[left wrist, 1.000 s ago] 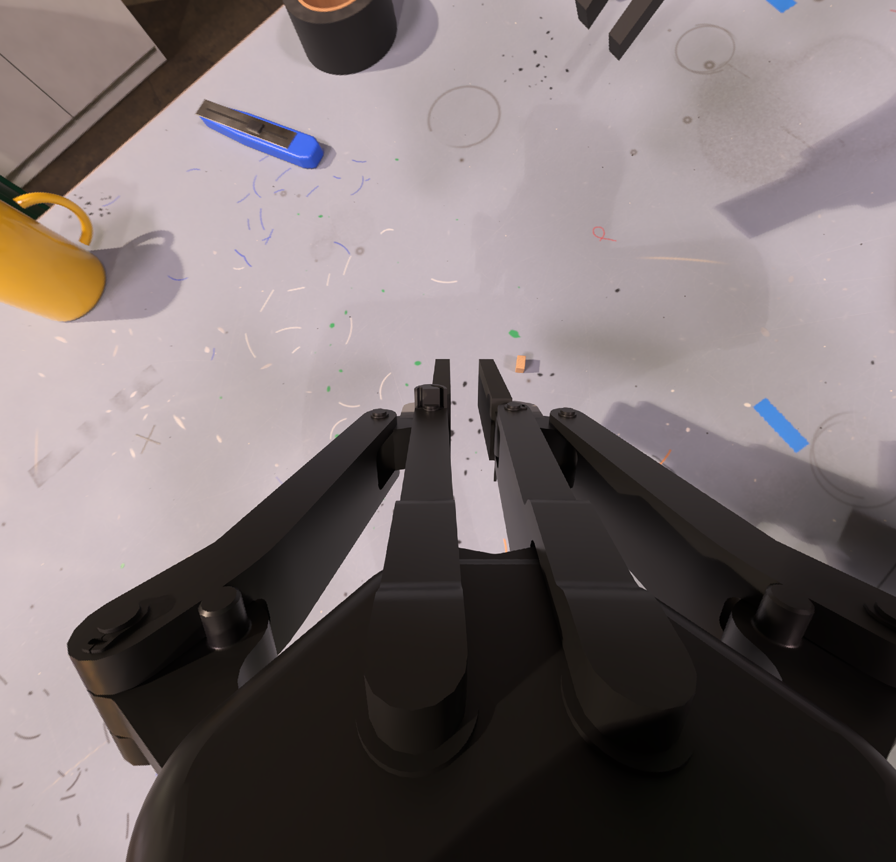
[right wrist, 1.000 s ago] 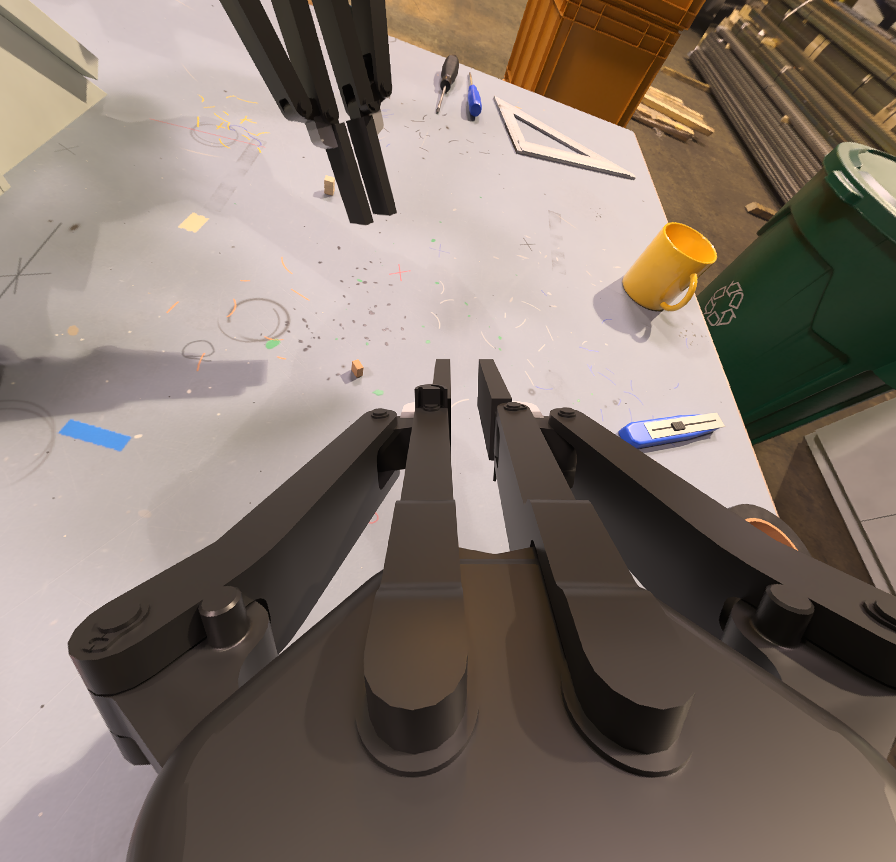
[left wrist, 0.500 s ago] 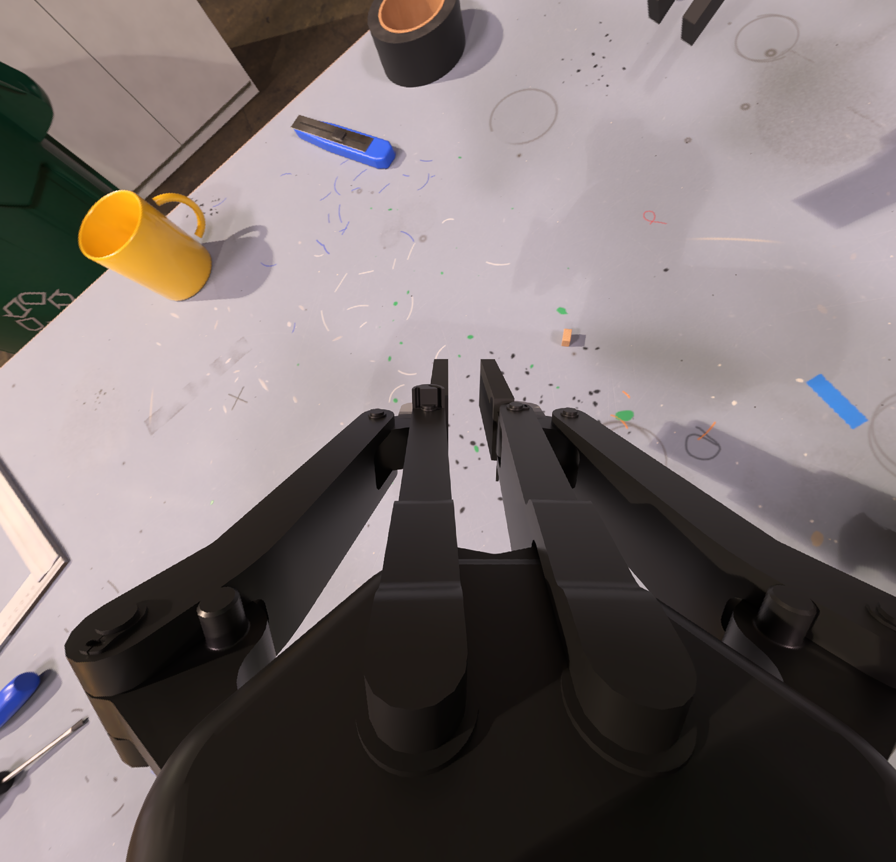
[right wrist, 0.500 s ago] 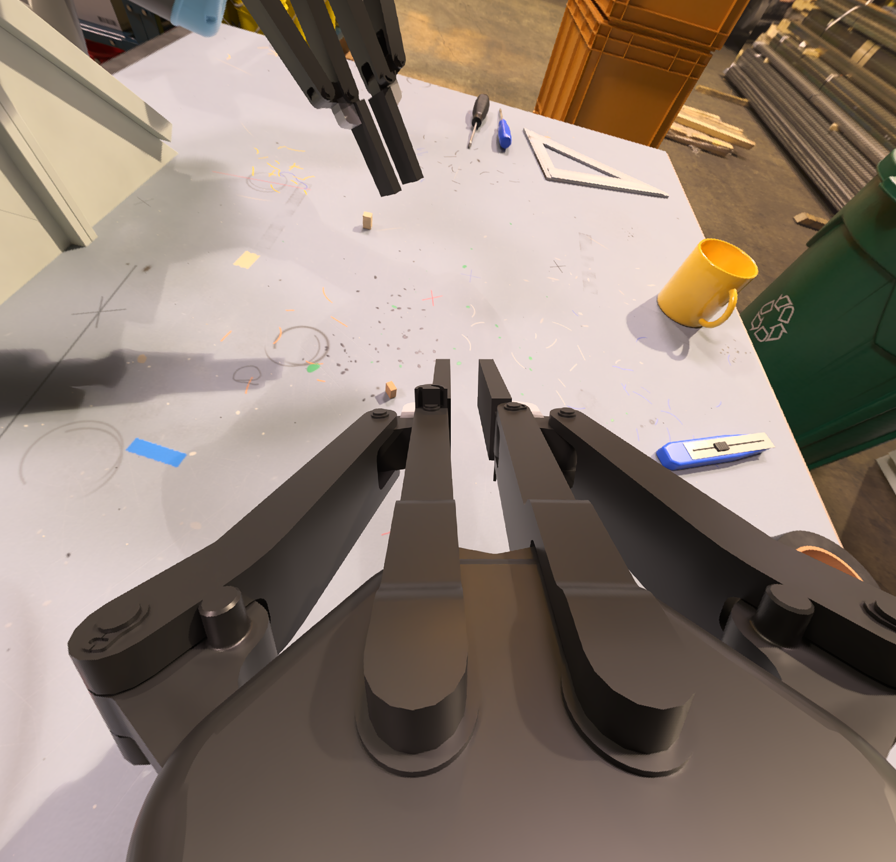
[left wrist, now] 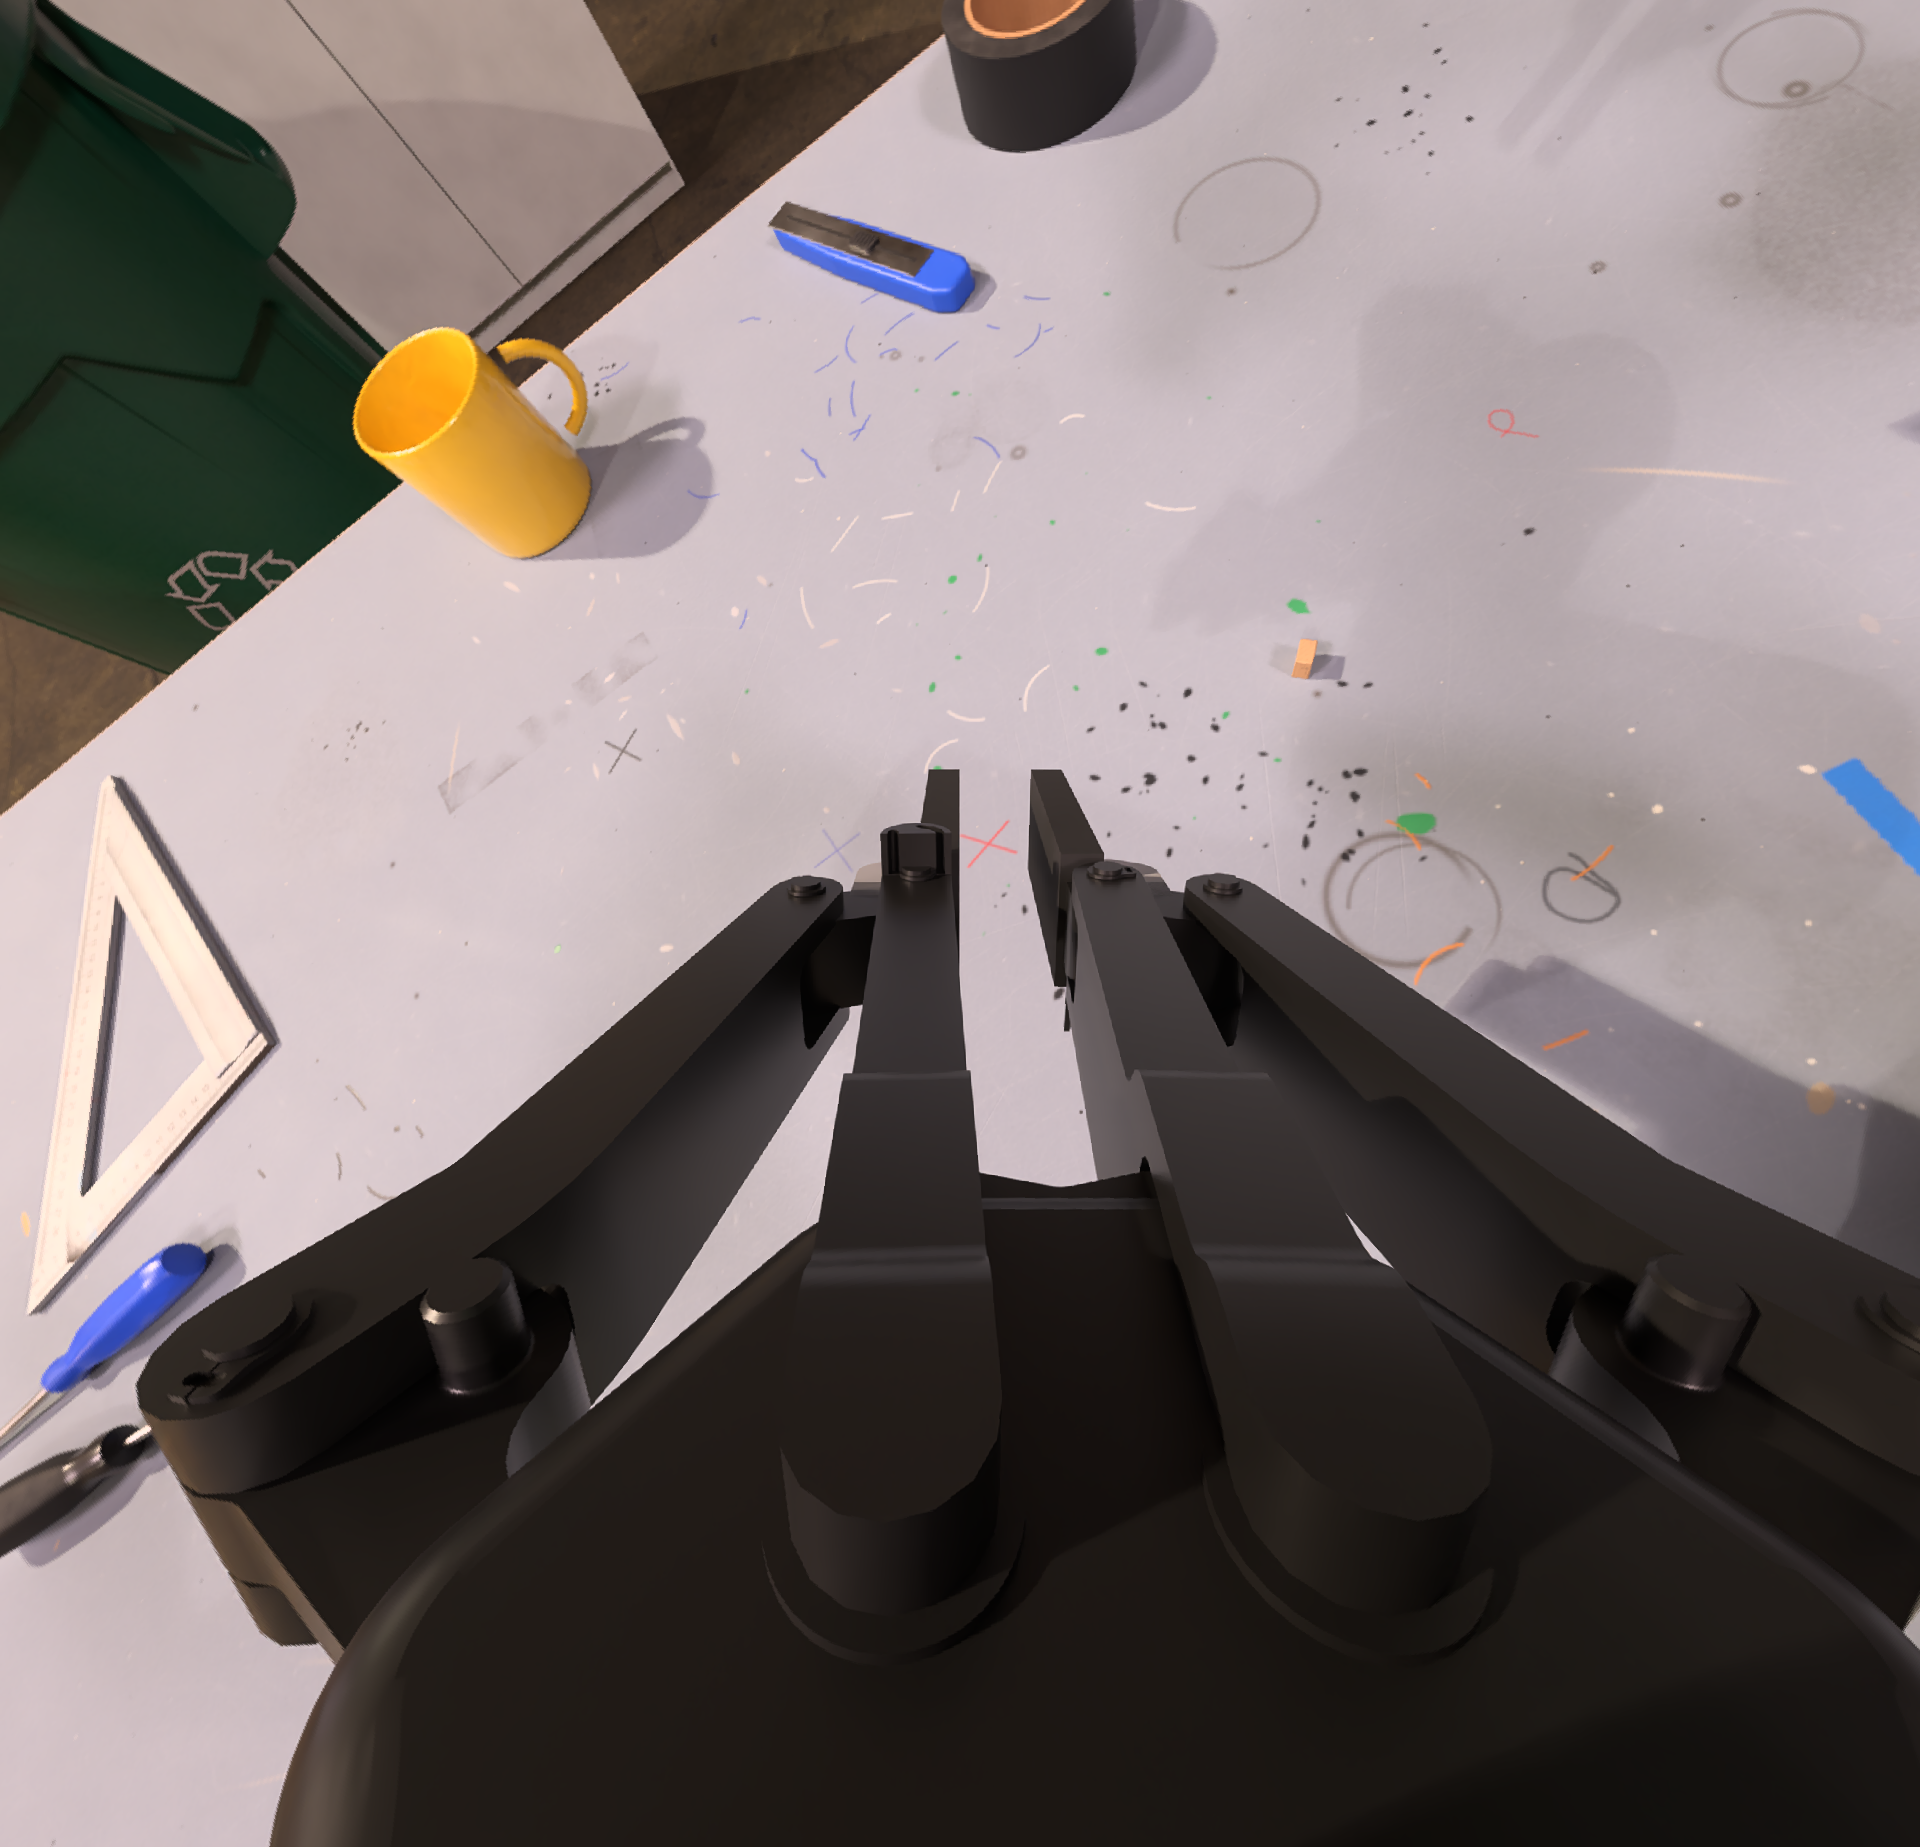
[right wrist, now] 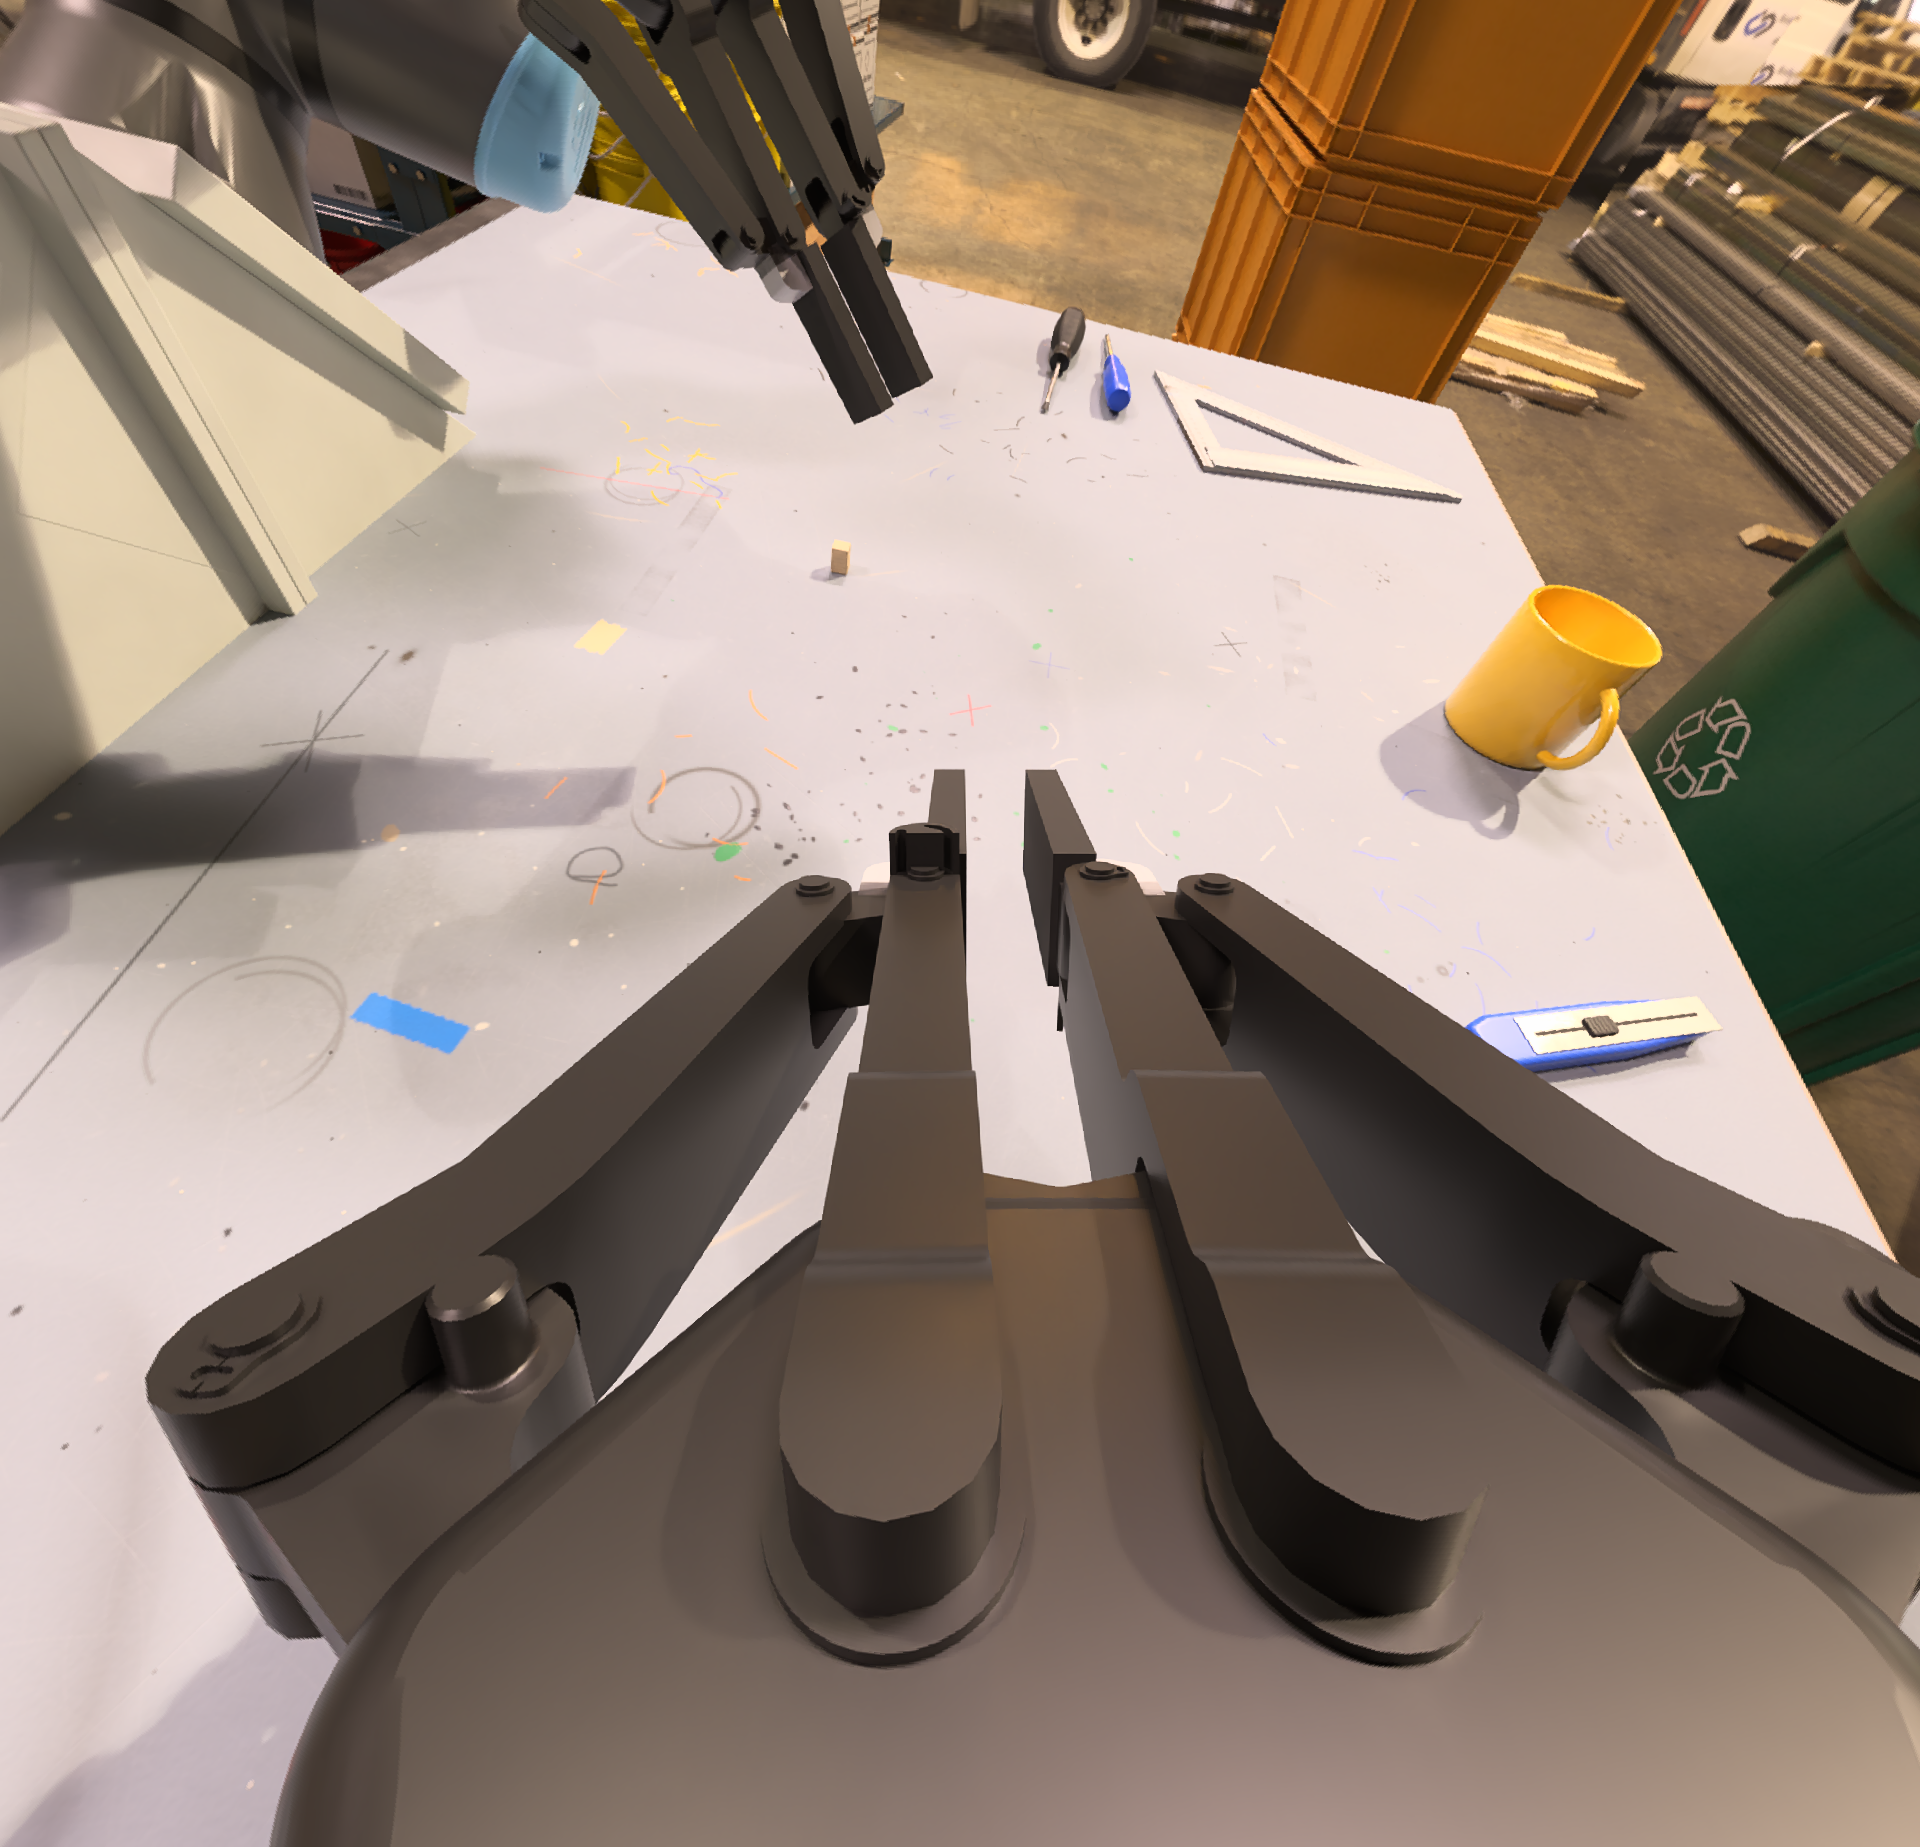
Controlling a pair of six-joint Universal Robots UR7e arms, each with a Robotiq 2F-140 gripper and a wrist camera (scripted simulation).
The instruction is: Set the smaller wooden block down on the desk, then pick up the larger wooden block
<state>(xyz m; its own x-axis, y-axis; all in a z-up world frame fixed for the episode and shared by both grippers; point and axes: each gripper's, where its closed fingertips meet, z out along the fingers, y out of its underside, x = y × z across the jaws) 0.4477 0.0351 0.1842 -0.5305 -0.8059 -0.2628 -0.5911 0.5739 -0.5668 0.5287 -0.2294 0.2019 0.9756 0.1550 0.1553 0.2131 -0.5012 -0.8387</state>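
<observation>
In the left wrist view, a green bin (left wrist: 125, 363) stands off the tabletop's (left wrist: 1351, 343) left edge. On the tabletop beside it lie a metal set square (left wrist: 73, 1122) and a blue-handled screwdriver (left wrist: 125, 1298). Further right come an upright yellow mug (left wrist: 478, 457), a blue utility knife (left wrist: 883, 265) and a black tape roll (left wrist: 1049, 41) standing on end.

The left gripper (left wrist: 992, 800) hangs above the tabletop. Its jaws are drawn almost together with only a narrow slit between them, and we see bare tabletop through it, so they grip nothing. To its right a small wooden block (left wrist: 1304, 657) rests on the tabletop among dark specks, well clear of the jaws. We cannot tell whether it is the smaller or the larger one. A blue tape strip (left wrist: 1875, 805) lies at the far right.

In the right wrist view, a pale angled mount (right wrist: 156, 447) fills the left. The left gripper (right wrist: 888, 395) hangs tilted with its fingers pressed close. A tan wooden block (right wrist: 840, 557) stands on the tabletop just below and in front of those fingers, not touching them. The right gripper (right wrist: 992, 800) is likewise nearly closed and empty. Right of it are the set square (right wrist: 1299, 447), stacked orange crates (right wrist: 1403, 135), the mug (right wrist: 1538, 685), the knife (right wrist: 1600, 1028) and the bin (right wrist: 1818, 810).
</observation>
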